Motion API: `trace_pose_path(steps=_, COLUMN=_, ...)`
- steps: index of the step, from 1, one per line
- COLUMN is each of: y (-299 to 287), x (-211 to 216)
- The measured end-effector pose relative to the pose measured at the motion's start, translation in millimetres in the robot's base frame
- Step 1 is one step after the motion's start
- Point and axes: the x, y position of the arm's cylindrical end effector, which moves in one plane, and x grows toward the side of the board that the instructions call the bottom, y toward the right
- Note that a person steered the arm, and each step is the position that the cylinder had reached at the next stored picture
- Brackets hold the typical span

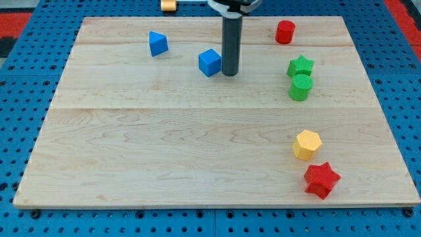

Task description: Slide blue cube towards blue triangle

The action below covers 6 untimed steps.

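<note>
One dark rod comes straight down from the view's top centre, upright with no lean I can make out, and my tip [229, 74] rests on the wooden board [197, 158] in its upper half. It is a plain rod end with nothing to spread or pinch, and it holds nothing. The blue cube [210, 62] sits just beside my tip on the view's left, so close that I cannot tell whether the two touch or a sliver of board shows between them. The blue triangle [157, 43] lies farther toward the view's left and a little nearer the top, apart from the cube, so the cube stands between my tip and the triangle. Off to the view's right, a red cylinder [285, 31] stands near the top edge. Below it a green star [300, 66] touches a green cylinder [300, 87]. Lower on the right a yellow hexagon [306, 144] sits just above a red star [321, 179], the two near or touching. A small yellow piece [169, 5] shows beyond the board's top edge, its shape unclear.
</note>
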Motion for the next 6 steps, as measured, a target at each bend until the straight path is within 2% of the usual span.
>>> trace_pose_path(steps=1, y=11.3, x=-13.4)
trace_pose_path(steps=2, y=-20.3, x=-27.7)
trace_pose_path(steps=4, y=-92.5, x=-22.8)
trace_pose_path(steps=6, y=-90.5, x=-13.7)
